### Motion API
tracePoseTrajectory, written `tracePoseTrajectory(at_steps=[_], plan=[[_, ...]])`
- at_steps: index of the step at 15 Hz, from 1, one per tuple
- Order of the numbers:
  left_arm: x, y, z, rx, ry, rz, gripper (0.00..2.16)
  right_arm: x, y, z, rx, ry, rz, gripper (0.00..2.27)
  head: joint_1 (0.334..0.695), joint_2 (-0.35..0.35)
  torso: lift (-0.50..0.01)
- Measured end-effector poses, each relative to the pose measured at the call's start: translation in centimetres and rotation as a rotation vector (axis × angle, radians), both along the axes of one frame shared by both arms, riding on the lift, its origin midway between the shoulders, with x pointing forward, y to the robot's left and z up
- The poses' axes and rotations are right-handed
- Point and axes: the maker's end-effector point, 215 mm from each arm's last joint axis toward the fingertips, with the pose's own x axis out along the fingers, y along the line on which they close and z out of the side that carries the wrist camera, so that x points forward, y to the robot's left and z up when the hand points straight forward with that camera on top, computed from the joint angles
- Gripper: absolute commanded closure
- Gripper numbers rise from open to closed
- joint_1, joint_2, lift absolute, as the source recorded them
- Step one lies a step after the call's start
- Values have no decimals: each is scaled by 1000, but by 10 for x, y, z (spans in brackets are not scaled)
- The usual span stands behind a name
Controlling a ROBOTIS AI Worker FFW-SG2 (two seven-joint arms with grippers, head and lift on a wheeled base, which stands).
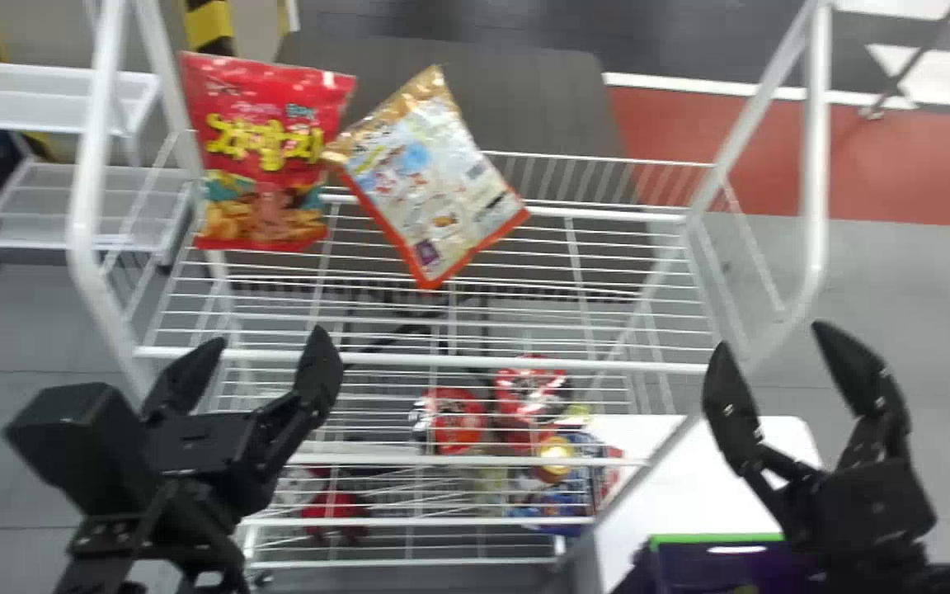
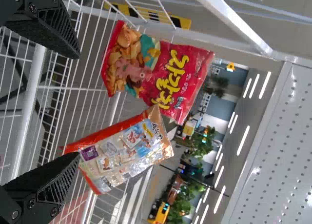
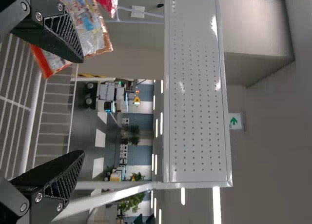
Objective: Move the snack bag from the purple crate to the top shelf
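Note:
Two snack bags stand on the top shelf (image 1: 516, 362) of the white wire rack: a red bag (image 1: 265, 157) at the left and a silver-and-orange bag (image 1: 434, 186) leaning against its right side. My left gripper (image 1: 252, 363) is open in front of the shelf's left part, and my right gripper (image 1: 776, 351) is open near its right front corner. In the left wrist view, both bags lie beyond the open left gripper (image 2: 73, 104). The right wrist view has the silver-and-orange bag (image 3: 92, 31) behind one finger of the open right gripper (image 3: 80, 107). The purple crate (image 1: 718, 565) is partly hidden by the right arm.
Lower shelves (image 1: 442, 521) hold several colourful packages (image 1: 450, 421). A white surface (image 1: 673, 470) lies at the lower right, by the crate. White rack posts (image 1: 815, 165) rise at both sides, near the grippers. Another white shelf unit (image 1: 46, 95) stands at the far left.

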Motion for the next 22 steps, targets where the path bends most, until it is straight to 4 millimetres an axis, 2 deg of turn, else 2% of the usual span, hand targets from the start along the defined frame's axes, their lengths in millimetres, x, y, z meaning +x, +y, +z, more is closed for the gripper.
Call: tracePoseTrajectory(at_steps=[3,7,9,12,13,17,20,22], plan=[[7,-40,20,-70,12,-28,130,-28,-39,-29,-92,26,-65,178,695,-350,0],[30,-114,38,-135,72,-207,134,-65,-92,-71,-172,84,-159,178,695,-350,0],[50,-152,36,-110,92,-254,134,-75,-101,-84,-194,87,-173,178,695,-350,0],[79,-211,35,-124,131,-308,137,-81,-98,-97,-219,75,-168,178,695,-350,0],[87,-219,30,-119,154,-320,137,-82,-94,-100,-223,68,-162,178,695,-350,0],[125,-216,4,-75,225,-299,140,-80,-75,-105,-226,46,-129,181,695,-350,0],[159,-193,-7,-62,209,-220,151,-77,-65,-106,-218,37,-111,181,695,-350,0],[184,-173,-2,-77,181,-149,154,-75,-56,-108,-213,30,-96,181,695,-350,0]])
